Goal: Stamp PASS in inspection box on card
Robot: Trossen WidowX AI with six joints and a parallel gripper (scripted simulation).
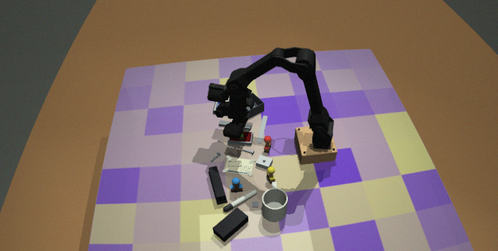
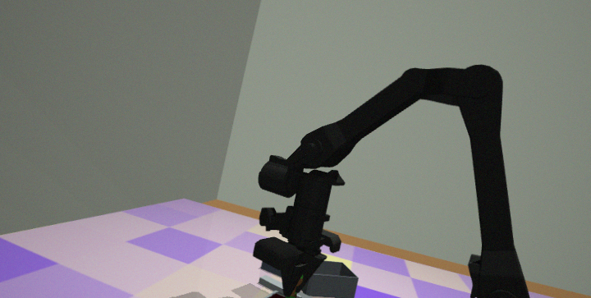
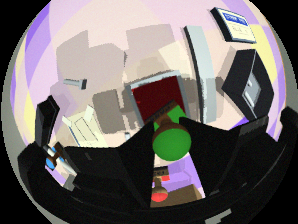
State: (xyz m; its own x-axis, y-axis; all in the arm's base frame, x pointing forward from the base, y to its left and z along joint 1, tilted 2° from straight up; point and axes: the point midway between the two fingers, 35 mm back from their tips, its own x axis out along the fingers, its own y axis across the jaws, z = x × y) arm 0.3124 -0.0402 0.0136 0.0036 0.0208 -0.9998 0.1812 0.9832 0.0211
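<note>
My gripper (image 1: 240, 135) (image 2: 292, 291) (image 3: 166, 123) is shut on a stamp with a green knob (image 3: 171, 144), pointing down at the ink pad. The ink pad (image 1: 247, 139) (image 3: 157, 95) is dark red in a grey case. The stamp's foot is over the pad's near edge in the wrist view; whether it touches is hidden, and its lettering cannot be read. The card (image 1: 245, 166) (image 3: 82, 131) lies nearer the front in the top view, with printed lines; no print can be made out on it. A red-knobbed stamp (image 1: 267, 142) (image 3: 159, 195) stands right of the pad.
Blue (image 1: 236, 183) and yellow (image 1: 270, 173) stamps stand near the card. A white block (image 1: 264, 161), a black bar (image 1: 216, 184), a marker (image 1: 241, 200), a mug (image 1: 274, 212) and a black block (image 1: 229, 225) are around it. Behind the pad is an open dark box (image 1: 258, 106) (image 3: 250, 87).
</note>
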